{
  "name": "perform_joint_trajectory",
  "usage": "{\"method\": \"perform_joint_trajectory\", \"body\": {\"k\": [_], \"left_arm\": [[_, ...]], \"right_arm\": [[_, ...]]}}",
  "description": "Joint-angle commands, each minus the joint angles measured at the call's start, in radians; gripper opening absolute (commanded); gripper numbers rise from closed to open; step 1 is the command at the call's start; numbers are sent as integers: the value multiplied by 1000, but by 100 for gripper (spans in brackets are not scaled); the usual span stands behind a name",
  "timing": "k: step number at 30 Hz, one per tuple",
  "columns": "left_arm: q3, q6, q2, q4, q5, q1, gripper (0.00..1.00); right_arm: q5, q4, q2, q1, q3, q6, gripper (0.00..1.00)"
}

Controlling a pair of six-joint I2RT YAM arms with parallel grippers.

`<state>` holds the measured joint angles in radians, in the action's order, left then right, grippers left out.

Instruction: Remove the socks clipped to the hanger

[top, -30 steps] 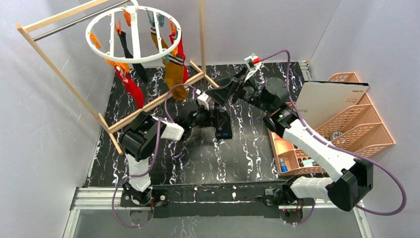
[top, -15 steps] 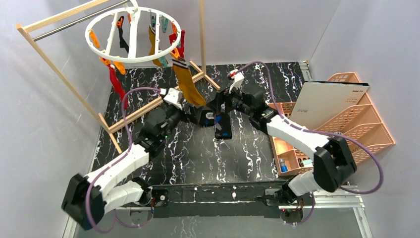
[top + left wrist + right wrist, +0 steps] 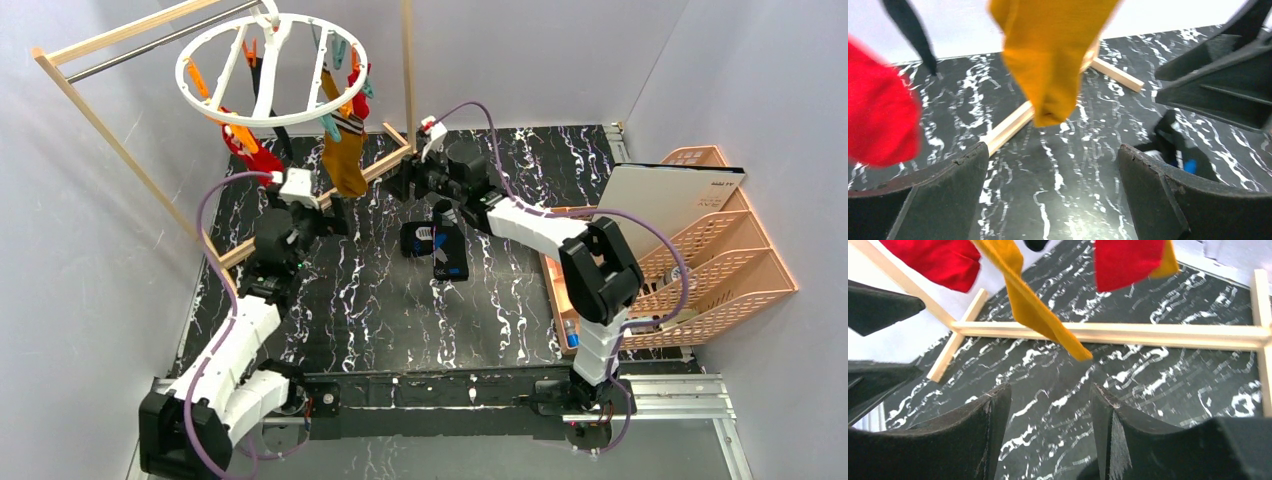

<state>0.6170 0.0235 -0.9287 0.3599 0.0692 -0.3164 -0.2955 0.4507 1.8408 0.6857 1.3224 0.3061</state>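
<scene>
The white ring hanger hangs from the rack at the back left, fringed with orange and teal clips. Two mustard socks, two red socks and a black sock hang from it. My left gripper is open and empty, just below and in front of one mustard sock. A red sock is at its left. My right gripper is open and empty, right of that mustard sock, facing it. Both wrist views show open jaws above the table.
The wooden rack's base bars lie on the black marbled table under the socks. A dark bundle with blue marks lies mid-table. Peach plastic baskets with a white board stand at the right.
Both arms have reached further back and left toward the rack. One mustard sock, slanted to the right half a second ago, now hangs straight. The hanger and socks have swung.
</scene>
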Motion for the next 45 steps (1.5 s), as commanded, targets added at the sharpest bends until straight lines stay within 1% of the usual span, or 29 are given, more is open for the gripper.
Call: {"method": "perform_joint_trajectory", "body": {"k": [1,4,8,11,12,15,16,17,19,20,24,26,29,31,34,39,40,45], "left_arm": [[70,33,-10,-27,-173,149,98],[97,56,-38,-9,-322,228,98],[109,117,-97,75,-500,261,98],[126,152,-138,113,-587,289,98],[126,170,-144,131,-611,299,98],[121,209,-155,188,-678,314,98],[116,224,-156,209,-696,315,98],[108,236,-155,232,-710,315,98],[89,251,-143,258,-721,315,98],[80,252,-133,265,-721,315,98],[56,260,-77,279,-718,315,98],[55,277,-74,307,-717,315,98],[49,326,-82,391,-697,315,98],[38,357,-87,462,-667,315,98],[39,431,-125,566,-668,315,98],[14,633,-260,852,-655,300,88],[15,653,-284,881,-647,285,85],[44,613,-358,908,-577,158,79]], "right_arm": [[-79,102,91,13,143,8,66],[-104,109,162,15,216,17,66],[-125,107,232,15,300,25,66],[-132,101,280,16,360,27,65],[-134,96,293,16,379,25,62],[-142,74,338,17,434,31,33],[-147,71,345,17,441,37,26],[-154,69,350,17,443,41,23],[-160,67,350,16,429,49,5],[-160,68,344,16,413,50,1],[-160,109,294,19,310,59,1],[-156,125,270,22,265,60,1],[-151,137,254,27,224,66,1],[-150,138,254,31,217,67,1],[-148,141,259,35,219,70,1],[-148,135,276,44,249,74,1],[-147,133,279,46,256,74,1],[-139,120,291,55,280,71,1]]}}
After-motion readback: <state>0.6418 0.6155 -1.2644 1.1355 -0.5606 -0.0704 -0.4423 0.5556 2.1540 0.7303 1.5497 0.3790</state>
